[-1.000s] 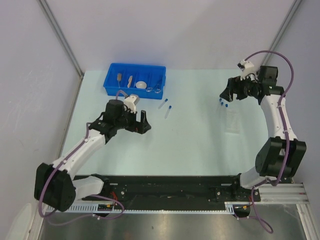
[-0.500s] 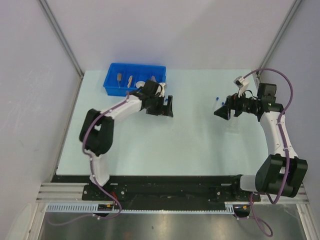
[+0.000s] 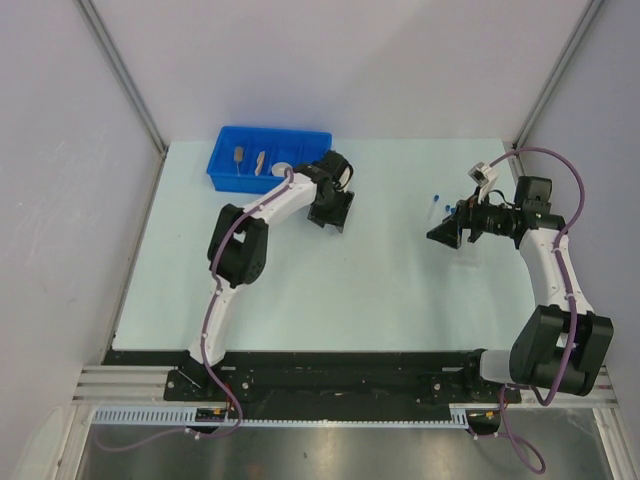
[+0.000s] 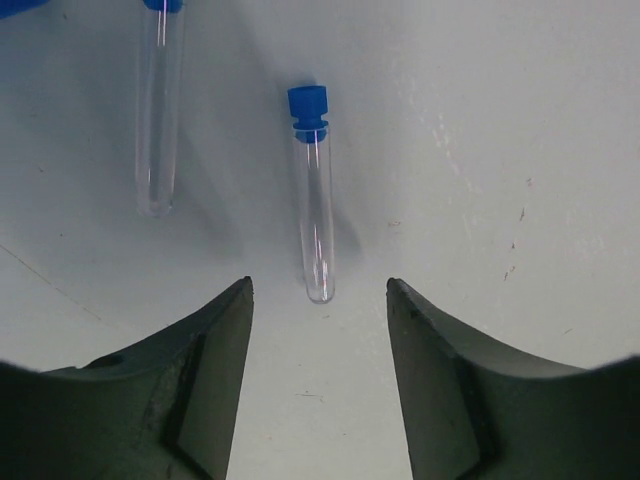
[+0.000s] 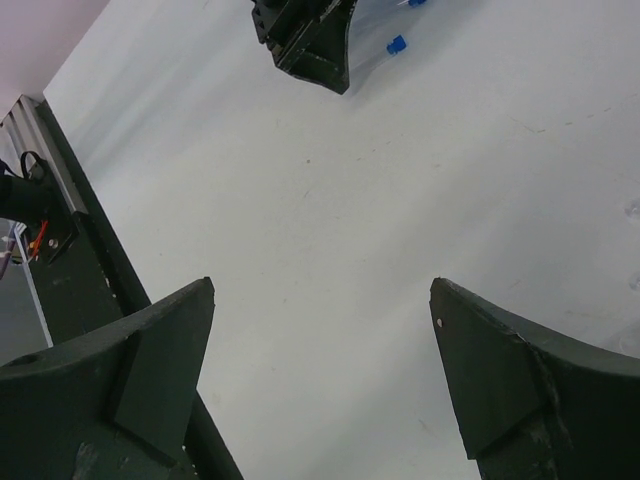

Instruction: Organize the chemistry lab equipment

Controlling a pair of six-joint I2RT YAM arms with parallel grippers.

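Note:
Two clear tubes with blue caps lie on the table in the left wrist view. One tube [image 4: 318, 215] points its round end at my left gripper [image 4: 320, 287], which is open with the tube's end just ahead of its tips and nothing between the fingers. The other tube [image 4: 158, 120] lies to its left. From above, my left gripper [image 3: 333, 211] sits beside the blue bin [image 3: 228, 140]. My right gripper [image 3: 446, 235] [image 5: 320, 288] hangs open and empty over bare table, near another blue-capped tube [image 3: 434, 203].
Tan wooden-handled tools [image 3: 241, 154] lie in the blue bin's compartments at the back left. The left arm [image 3: 270, 205] stretches across the table's left half. In the right wrist view I see the left gripper [image 5: 312, 38] far ahead and a blue cap [image 5: 397, 45] next to it.
The left gripper has swung from the table's middle left up to the tubes beside the bin, and its jaws have narrowed. The right gripper has come down and forward toward the table's centre.

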